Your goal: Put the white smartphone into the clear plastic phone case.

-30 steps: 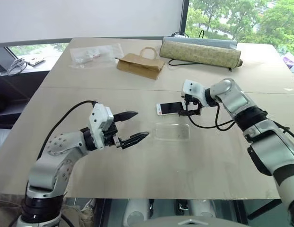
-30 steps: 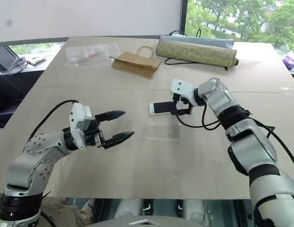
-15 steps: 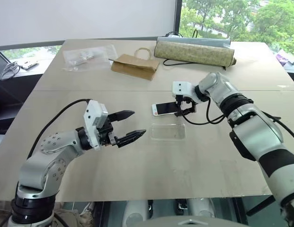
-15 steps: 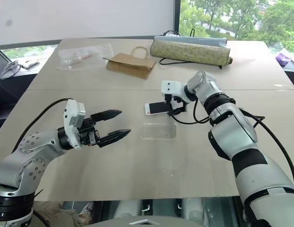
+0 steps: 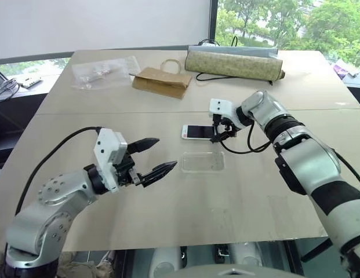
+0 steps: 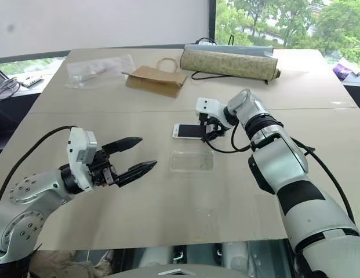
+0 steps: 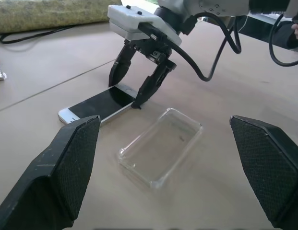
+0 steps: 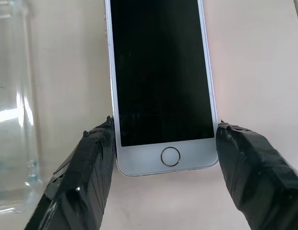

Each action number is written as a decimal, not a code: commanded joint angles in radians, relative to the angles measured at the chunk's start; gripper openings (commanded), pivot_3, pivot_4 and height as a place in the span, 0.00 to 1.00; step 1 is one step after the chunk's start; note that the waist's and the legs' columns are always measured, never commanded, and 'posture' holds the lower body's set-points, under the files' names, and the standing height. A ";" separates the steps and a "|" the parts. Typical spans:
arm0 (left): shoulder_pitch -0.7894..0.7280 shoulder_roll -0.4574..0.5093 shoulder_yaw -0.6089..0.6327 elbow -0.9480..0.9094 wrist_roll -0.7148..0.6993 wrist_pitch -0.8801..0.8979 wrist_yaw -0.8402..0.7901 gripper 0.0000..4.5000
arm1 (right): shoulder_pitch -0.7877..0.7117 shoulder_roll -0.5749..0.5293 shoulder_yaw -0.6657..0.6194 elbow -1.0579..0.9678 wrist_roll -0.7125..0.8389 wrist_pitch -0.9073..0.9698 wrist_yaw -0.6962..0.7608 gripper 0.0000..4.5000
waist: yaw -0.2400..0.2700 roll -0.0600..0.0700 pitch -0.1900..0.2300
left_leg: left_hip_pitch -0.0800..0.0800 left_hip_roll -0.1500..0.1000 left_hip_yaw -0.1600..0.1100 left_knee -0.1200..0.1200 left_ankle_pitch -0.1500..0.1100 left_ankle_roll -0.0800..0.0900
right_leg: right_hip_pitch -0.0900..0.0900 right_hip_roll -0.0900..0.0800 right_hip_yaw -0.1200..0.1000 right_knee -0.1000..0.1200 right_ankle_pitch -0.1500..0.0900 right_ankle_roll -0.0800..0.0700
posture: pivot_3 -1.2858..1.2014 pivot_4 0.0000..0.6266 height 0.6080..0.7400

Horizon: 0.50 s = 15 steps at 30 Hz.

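Glass and smooth painted metal make the white smartphone (image 8: pixel 160 86) a slippery, rigid little slab, light enough for one pincer but unforgiving if it is dropped or squeezed on its screen. It lies flat and face up on the table (image 5: pixel 243 197), towards the far side of the middle, with its long axis running left to right. My right gripper (image 5: pixel 219 132) is tilted down over the phone's right end, the home-button end, with one finger (image 8: pixel 84 177) at each long edge. In the wrist view both pads sit at the edges, but I cannot tell whether they are pressing yet, so I judge the pincer to be straddling the phone, not clamped on it. Those two long edges are the right place to hold: they are stiff and parallel, and they keep my pads off the glass.

Nearer to me, just beside the phone and apart from it, sits the clear plastic phone case (image 5: pixel 203 161), open side up. It looks thin and springy, and likely to skate across the table when the phone is pushed into it, so it will probably need steadying. My left gripper (image 5: pixel 157 156) hovers to the left of the case with its fingers spread wide, holding nothing.
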 commanded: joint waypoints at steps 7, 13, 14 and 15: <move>0.004 0.013 0.020 0.016 0.013 -0.066 -0.025 1.00 | 0.050 0.014 0.019 0.010 -0.057 -0.017 0.020 0.63 | -0.001 0.000 -0.002 | 0.000 0.000 0.000 0.000 0.000 0.000 | 0.000 0.000 0.000 0.000 0.000 0.000 | 0.52 0.24 1.00; 0.002 0.009 -0.002 0.053 0.042 -0.102 -0.052 1.00 | 0.039 -0.026 -0.028 -0.015 -0.020 -0.041 0.006 0.63 | 0.000 0.000 -0.003 | 0.001 0.000 0.000 0.000 0.000 0.000 | 0.000 0.000 0.000 0.000 0.000 -0.001 | 0.52 0.24 1.00; 0.002 0.008 -0.007 0.063 0.049 -0.110 -0.059 1.00 | 0.033 -0.039 -0.043 -0.024 -0.007 -0.048 0.005 0.63 | 0.001 0.001 -0.003 | 0.001 0.000 0.000 0.000 0.000 0.000 | 0.000 0.000 0.000 0.000 0.000 -0.001 | 0.52 0.24 1.00; 0.001 0.006 -0.014 0.074 0.059 -0.120 -0.065 1.00 | 0.024 -0.053 -0.062 -0.036 0.011 -0.047 0.022 0.63 | 0.003 0.001 -0.003 | 0.000 0.000 0.000 0.000 0.000 0.000 | 0.000 0.000 0.000 0.000 0.001 -0.001 | 0.52 0.24 1.00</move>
